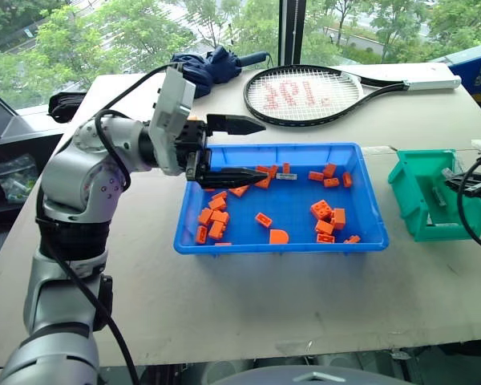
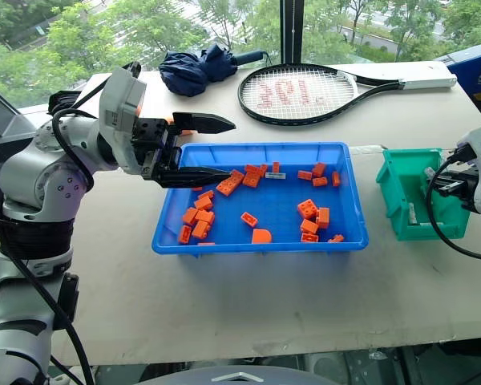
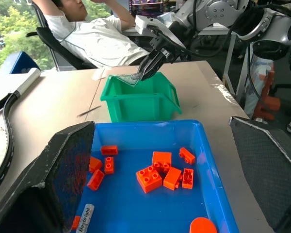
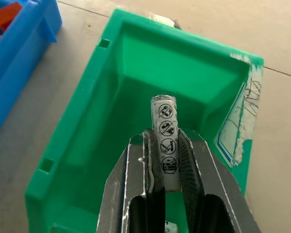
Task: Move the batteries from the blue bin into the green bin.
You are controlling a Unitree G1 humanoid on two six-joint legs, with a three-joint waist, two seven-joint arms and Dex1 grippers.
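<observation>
Battery (image 4: pixel 165 145) between right pincer (image 4: pixel 163 145) fingers

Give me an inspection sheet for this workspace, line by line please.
Surface: pale table.
Job's things: blue bin holds orange bricks and one battery; another battery over green bin.
Clutter: racket, folded umbrella.
Grippers: left gripper open above the blue bin; right gripper pinching the battery.
Cables: black leads along the arms.
Surroundings: windows with trees; a seated person.
</observation>
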